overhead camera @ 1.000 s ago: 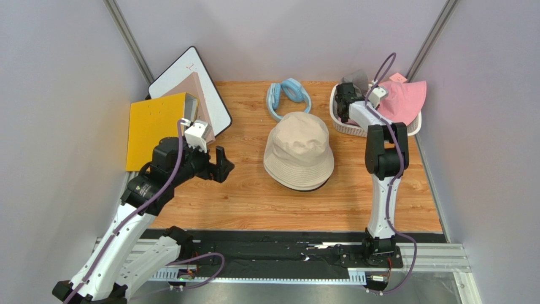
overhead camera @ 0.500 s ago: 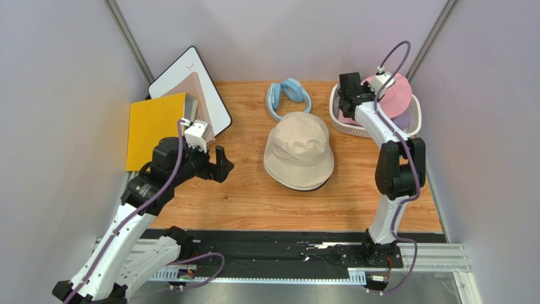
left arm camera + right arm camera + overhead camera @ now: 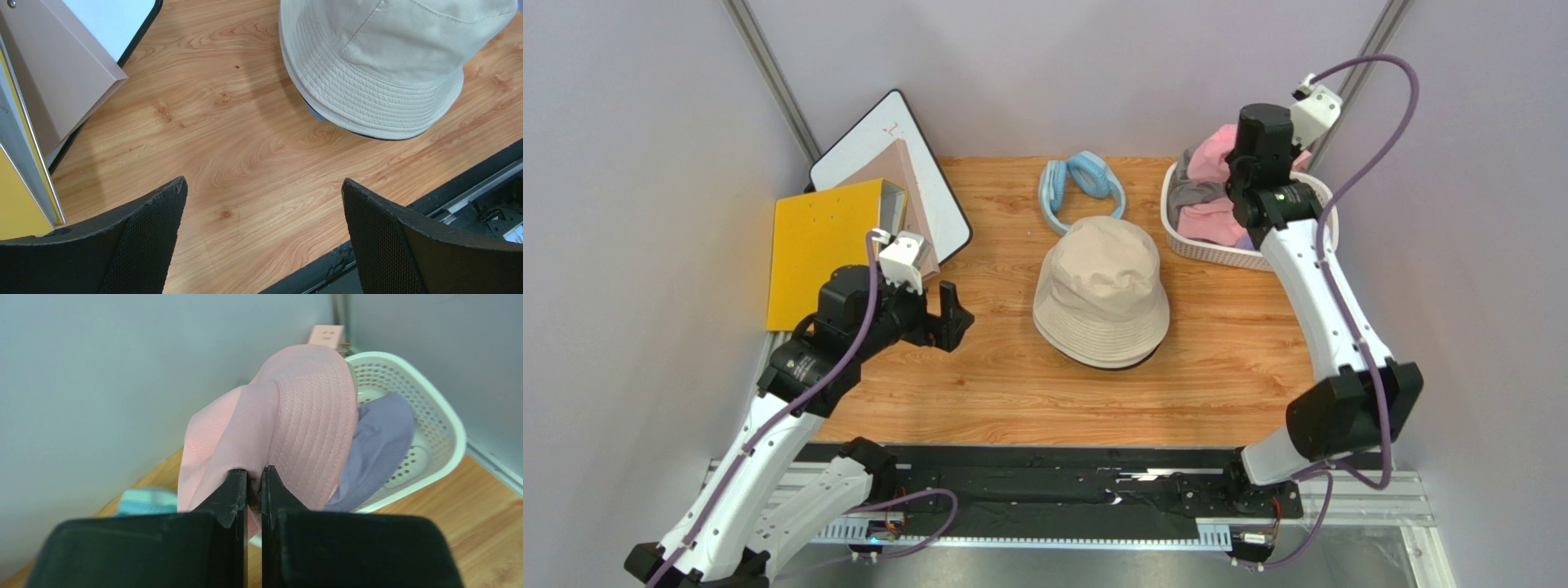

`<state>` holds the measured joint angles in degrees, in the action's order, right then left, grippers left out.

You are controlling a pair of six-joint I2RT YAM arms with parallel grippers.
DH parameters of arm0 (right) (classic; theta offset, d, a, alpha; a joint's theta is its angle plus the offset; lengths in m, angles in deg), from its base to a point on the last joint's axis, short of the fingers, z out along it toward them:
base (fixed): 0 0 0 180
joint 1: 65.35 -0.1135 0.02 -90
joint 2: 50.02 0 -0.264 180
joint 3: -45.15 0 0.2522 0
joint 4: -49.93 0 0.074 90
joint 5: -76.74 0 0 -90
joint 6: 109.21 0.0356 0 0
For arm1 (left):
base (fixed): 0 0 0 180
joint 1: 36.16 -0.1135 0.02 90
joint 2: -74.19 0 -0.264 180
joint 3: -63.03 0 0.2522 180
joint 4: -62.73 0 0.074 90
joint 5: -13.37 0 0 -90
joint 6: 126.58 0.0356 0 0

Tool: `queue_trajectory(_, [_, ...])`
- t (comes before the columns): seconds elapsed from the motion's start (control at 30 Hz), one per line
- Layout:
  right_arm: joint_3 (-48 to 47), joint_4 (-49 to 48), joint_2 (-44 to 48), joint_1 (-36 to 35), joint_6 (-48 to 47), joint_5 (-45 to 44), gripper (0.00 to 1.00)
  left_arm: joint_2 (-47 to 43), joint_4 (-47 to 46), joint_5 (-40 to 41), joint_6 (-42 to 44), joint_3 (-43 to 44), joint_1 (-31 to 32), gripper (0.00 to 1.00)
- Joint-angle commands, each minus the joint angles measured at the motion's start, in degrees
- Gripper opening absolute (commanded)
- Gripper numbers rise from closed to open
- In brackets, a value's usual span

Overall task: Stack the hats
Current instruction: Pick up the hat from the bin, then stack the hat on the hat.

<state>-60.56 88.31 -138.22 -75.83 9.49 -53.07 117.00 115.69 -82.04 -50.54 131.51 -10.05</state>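
A beige hat point(image 3: 1100, 288) lies brim-down in the middle of the table, also seen in the left wrist view point(image 3: 393, 55), with a blue and a black edge showing under its brim. My right gripper point(image 3: 256, 471) is shut on the pink hat point(image 3: 307, 422), which hangs from it above the white basket point(image 3: 442, 416). A lavender hat point(image 3: 374, 447) lies in that basket, and a grey hat point(image 3: 1192, 194) rests at its left side. My left gripper point(image 3: 264, 184) hovers open and holds nothing, left of the beige hat point(image 3: 946, 312).
A light blue padded ring point(image 3: 1081, 184) lies behind the beige hat. A whiteboard point(image 3: 891, 135), a tan folder point(image 3: 909, 184) and a yellow binder point(image 3: 817, 245) lean at the back left. Grey walls close in on both sides.
My right arm has risen and swung back over the basket, drawing the pink hat up with it. The left arm and the beige hat have not moved.
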Motion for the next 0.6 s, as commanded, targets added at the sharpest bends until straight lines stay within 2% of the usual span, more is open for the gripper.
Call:
queue_trajectory(0.0, [-1.4, 1.4, 9.4, -0.2, -0.5, 15.2, 0.00, -1.2, -4.6, -1.4, 1.7, -0.1, -0.2, 0.98])
queue_trajectory(0.2, [0.7, 3.7, 18.6, -0.9, 4.4, 28.1, 0.00, -0.5, -10.8, -8.7, 1.9, 0.7, 1.0, 0.94])
queue_trajectory(0.27, [2.0, 4.5, 20.0, -2.5, 5.0, 32.2, 0.00, 0.7, -10.8, -5.3, 2.3, 2.8, 3.8, 0.93])
queue_trajectory(0.4, [2.4, 7.0, 21.2, -7.3, 4.8, 38.4, 0.00, 3.2, -10.5, 4.0, 4.2, 8.1, 16.7, 0.93])
queue_trajectory(0.43, [2.3, 7.5, 21.1, -9.6, 4.8, 41.0, 0.00, 3.7, -10.6, 7.0, 4.4, 10.4, 18.3, 0.93])
queue_trajectory(0.57, [3.9, 7.5, 22.7, -16.5, 5.0, 42.3, 0.00, 7.0, -11.3, 10.7, 7.1, 16.5, 24.2, 0.93])
